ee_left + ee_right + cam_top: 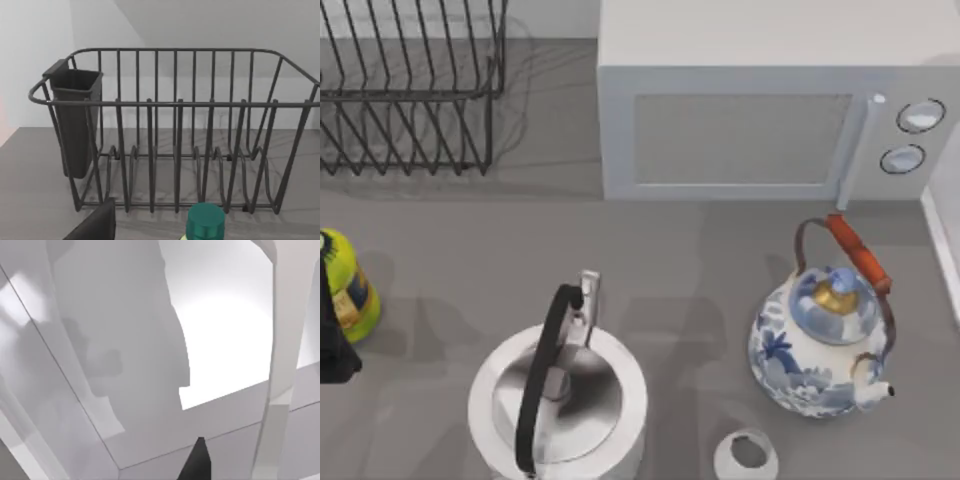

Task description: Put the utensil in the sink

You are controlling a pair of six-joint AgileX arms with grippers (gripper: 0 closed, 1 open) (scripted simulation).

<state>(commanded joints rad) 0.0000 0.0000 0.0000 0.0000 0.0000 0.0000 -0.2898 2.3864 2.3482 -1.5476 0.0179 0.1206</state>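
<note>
No writing can be read on the yellow bottle [345, 285] at 9 o'clock on the bench [670, 260]. Left gripper [332, 340] beside it; state of fingers cannot be told.

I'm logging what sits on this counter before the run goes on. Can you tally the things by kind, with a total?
Kettles: 2, a steel kettle and a blue-and-white porcelain kettle
Microwave: 1
Dish rack: 1
Green-capped bottle: 1
Small white round item: 1
Total: 6
</note>
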